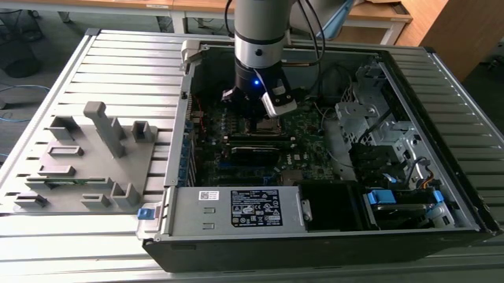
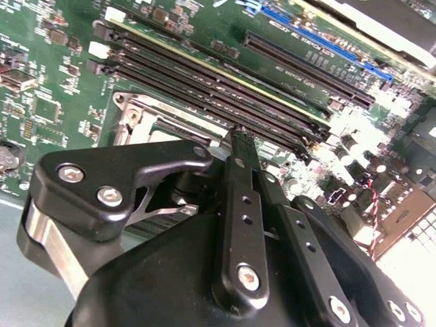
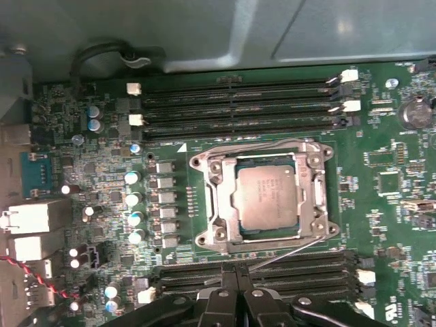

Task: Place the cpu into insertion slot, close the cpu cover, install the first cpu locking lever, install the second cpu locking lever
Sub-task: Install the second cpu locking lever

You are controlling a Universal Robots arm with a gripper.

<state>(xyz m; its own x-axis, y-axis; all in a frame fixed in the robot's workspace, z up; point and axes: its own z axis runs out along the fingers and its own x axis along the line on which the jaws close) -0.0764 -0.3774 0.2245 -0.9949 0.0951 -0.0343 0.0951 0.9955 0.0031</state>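
Black jointed links of the gripper (image 3: 235, 276) fill the near edge of the first wrist view, its fingertips pressed together with nothing between them, poised just beside the socket over the long black memory slots (image 3: 238, 112). Just past the tips, the cpu (image 3: 264, 198), a small flat square chip with a dull grey metal top, already lies seated in the insertion slot (image 3: 219, 234), a square socket edged in shiny metal on the green circuit board (image 3: 381, 184). The cpu cover (image 3: 312, 160), a thin silvery frame with a square cut-out, appears to lie down around the chip, and a thin wire locking lever (image 3: 286, 252) slants free along the socket's near edge. That lever looks stiff, springy and slippery; pushing near its bent end seems the safest hold, as the chip and socket contacts are likely fragile. In the exterior view, the arm reaches down into the open computer case (image 1: 441, 65).
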